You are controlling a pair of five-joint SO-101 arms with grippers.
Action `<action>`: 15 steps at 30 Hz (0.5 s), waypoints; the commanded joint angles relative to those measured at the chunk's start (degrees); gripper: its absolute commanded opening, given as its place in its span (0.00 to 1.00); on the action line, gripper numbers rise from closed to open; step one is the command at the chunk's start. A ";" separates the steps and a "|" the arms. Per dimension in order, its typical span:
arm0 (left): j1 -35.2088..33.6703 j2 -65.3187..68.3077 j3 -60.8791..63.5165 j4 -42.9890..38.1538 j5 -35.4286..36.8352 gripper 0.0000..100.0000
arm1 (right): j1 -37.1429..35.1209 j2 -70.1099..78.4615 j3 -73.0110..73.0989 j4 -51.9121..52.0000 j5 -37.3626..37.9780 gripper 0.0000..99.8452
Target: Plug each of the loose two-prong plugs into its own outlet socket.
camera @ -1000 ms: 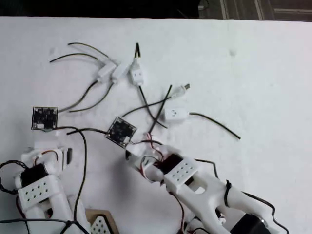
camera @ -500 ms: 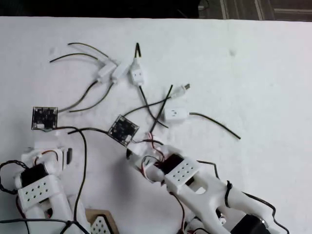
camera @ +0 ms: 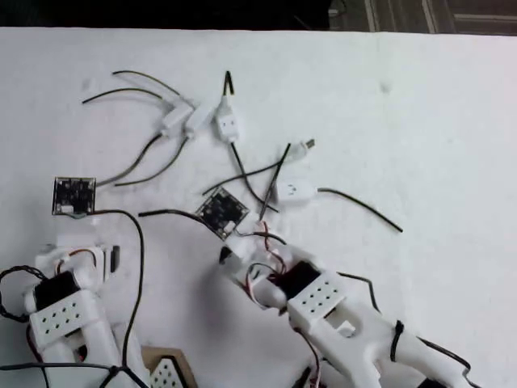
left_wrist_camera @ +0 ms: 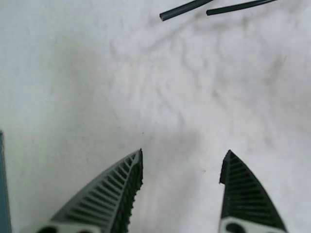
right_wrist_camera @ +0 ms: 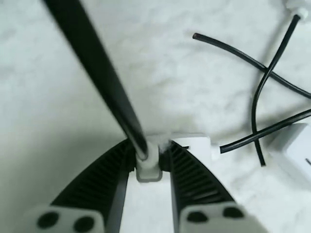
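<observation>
The right gripper (right_wrist_camera: 150,145) has its jaws drawn in tight on a white two-prong plug (right_wrist_camera: 148,165), pinching the plug's body between both ribbed fingers (right_wrist_camera: 194,179). The plug's black cable (right_wrist_camera: 97,73) comes up out of the grip and slants away over the white table (camera: 452,121). The held plug sits low over the table's front half, roughly midway between the left and right edges.

A white outlet socket (camera: 292,191) lies a little beyond it, close to the table's centre. Its own dark lead runs off toward the right edge. Plug and socket are apart, with thin dark cables crossing on the table between them.

A small loose plug (camera: 305,146) lies just behind that socket, on the side toward the rear edge. A second socket (camera: 228,124) lies farther back and more to the left. Beside it, on the left-edge side, is a pair of white connectors (camera: 186,120) with dark leads fanning out.

The left gripper (left_wrist_camera: 182,155) is near the front left corner, above bare table. Its jaws stand wide apart and hold nothing. Two dark cable ends (left_wrist_camera: 187,8) lie on the table past its fingertips, well apart from them.
</observation>
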 commanded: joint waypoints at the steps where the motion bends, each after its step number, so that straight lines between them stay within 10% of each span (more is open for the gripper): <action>1: 0.04 -1.01 -0.18 -0.97 -0.09 0.26 | 0.66 -2.86 -0.35 0.13 -0.79 0.02; 15: 5.05 -1.01 -0.09 -0.79 -0.09 0.26 | 0.57 -16.57 3.08 1.89 -5.27 0.02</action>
